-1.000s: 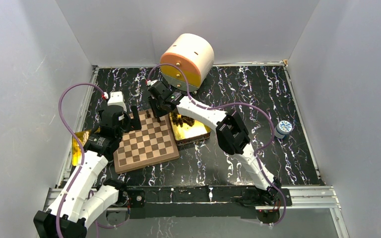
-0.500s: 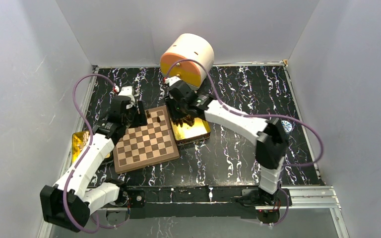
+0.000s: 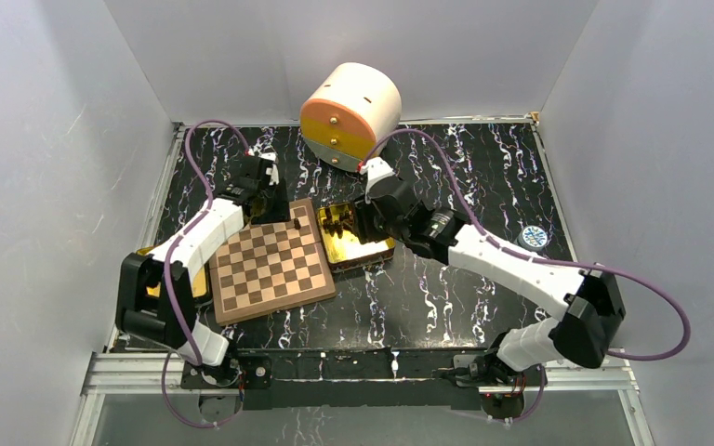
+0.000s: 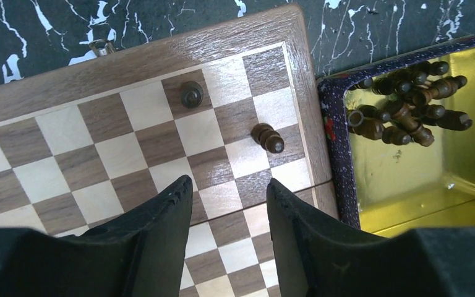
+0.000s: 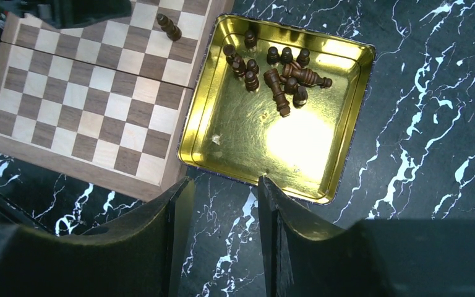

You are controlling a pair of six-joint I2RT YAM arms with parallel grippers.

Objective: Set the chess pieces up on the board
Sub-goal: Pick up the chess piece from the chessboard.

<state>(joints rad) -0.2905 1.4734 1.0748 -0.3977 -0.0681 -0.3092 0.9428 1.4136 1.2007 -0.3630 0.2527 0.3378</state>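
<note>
The board lies left of centre with a gold tin against its right edge. In the left wrist view one chess piece stands on the board near its far edge, and another stands two squares away. Several more pieces lie heaped in the tin. My left gripper hovers open over the board's far right corner, nothing between its fingers. My right gripper hangs open and empty above the tin's edge.
A round cream and orange box stands at the back. A second gold tin part lies by the board's left side, under the left arm. A small blue and white round thing sits at the right.
My left arm has reached further along the board's far edge and its jaws have narrowed. My right arm has swung right, from the board's far corner to over the tin.
</note>
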